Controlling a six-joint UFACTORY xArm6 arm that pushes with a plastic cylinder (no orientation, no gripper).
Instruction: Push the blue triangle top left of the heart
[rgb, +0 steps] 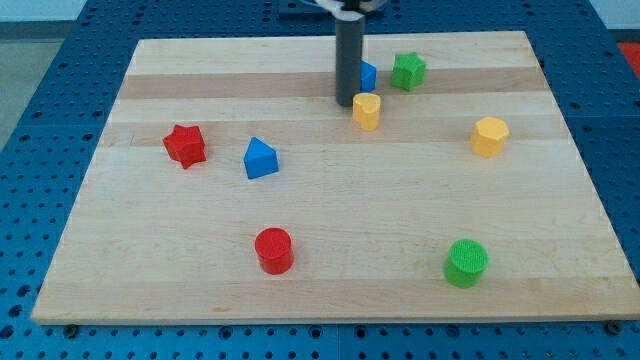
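Wooden bench (330, 270) on a blue pegboard: my tip (346, 102) stands near the far edge, touching the yellow heart (366, 110). No jaws here. With the blue triangle (260, 159) untouched mid-left, I judge the approach pending: circle behind it, push toward the heart's upper left.

The arm's straight dark rod (349, 60) hangs upright from the top centre of the frame; my tip (347, 103) sits in the frame's upper middle.
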